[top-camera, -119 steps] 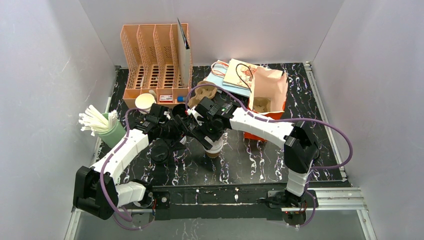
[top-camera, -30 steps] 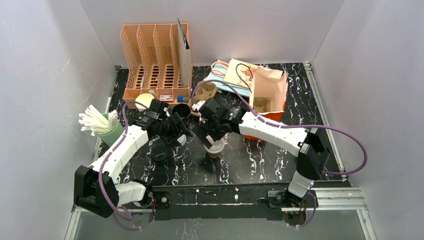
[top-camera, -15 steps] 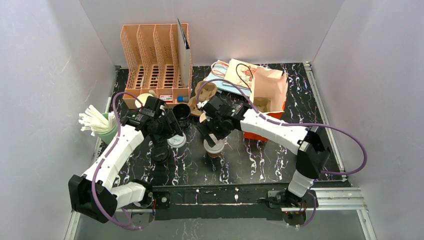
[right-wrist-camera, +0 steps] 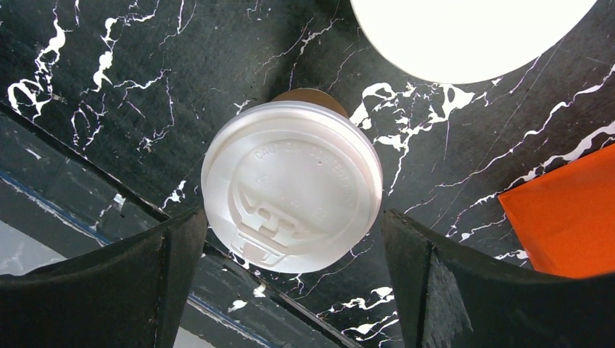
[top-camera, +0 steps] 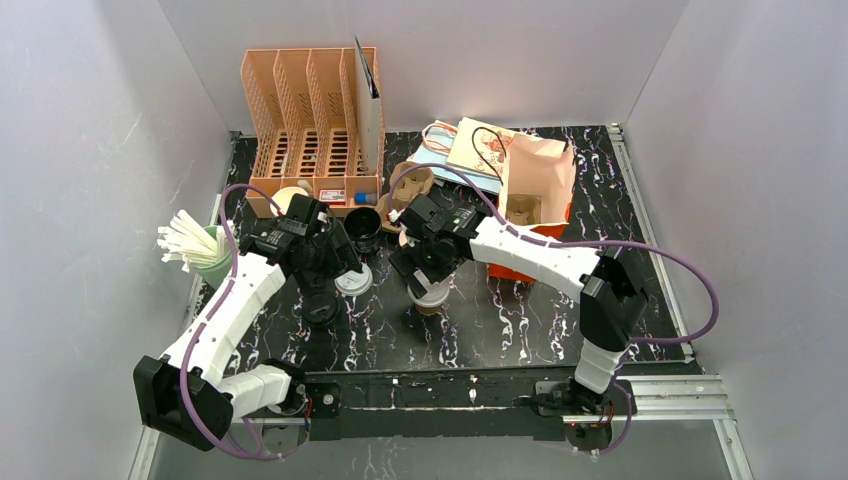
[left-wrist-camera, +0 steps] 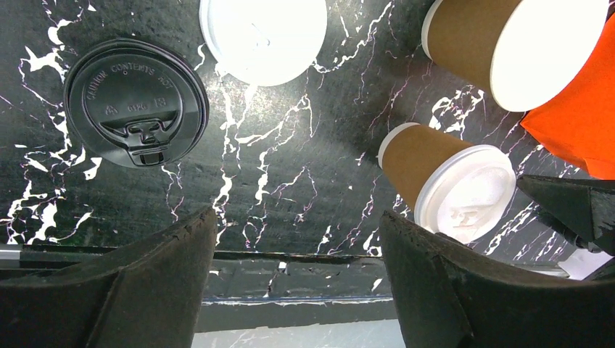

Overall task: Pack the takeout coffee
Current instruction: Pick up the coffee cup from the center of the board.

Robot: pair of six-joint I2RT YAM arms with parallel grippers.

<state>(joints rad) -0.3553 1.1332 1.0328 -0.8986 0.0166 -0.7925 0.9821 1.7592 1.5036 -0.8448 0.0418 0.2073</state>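
Coffee cup [top-camera: 430, 298] is standing upright on the black marble table [top-camera: 500, 320], about mid-table and toward the near side. It's the brown paper one, and it's got a white plastic lid on top. Can't tell if the lid is snapped all the way down.

The right gripper [right-wrist-camera: 294, 217] hangs straight over it with its fingers spread wide, one on either side of the lid and clear of it. It's got nothing in its grasp. In the right wrist view the lid sits pretty much dead center between the fingers.

The left gripper [left-wrist-camera: 294, 225] is off to the left over bare table, also spread wide with nothing in it.

On the table left of the coffee there's a loose white lid [left-wrist-camera: 262, 29], and a black lid [left-wrist-camera: 135, 101] left of that, a bit nearer. A second brown cup [left-wrist-camera: 515, 43], open on top and white inside, is just beyond the coffee on the far side. An orange bag [left-wrist-camera: 580, 130] is close on the right.

Further back there's a black cup [top-camera: 364, 228] and a peach organizer rack [top-camera: 300, 120]. A green holder of white sticks [top-camera: 200, 250] sits at the left edge.
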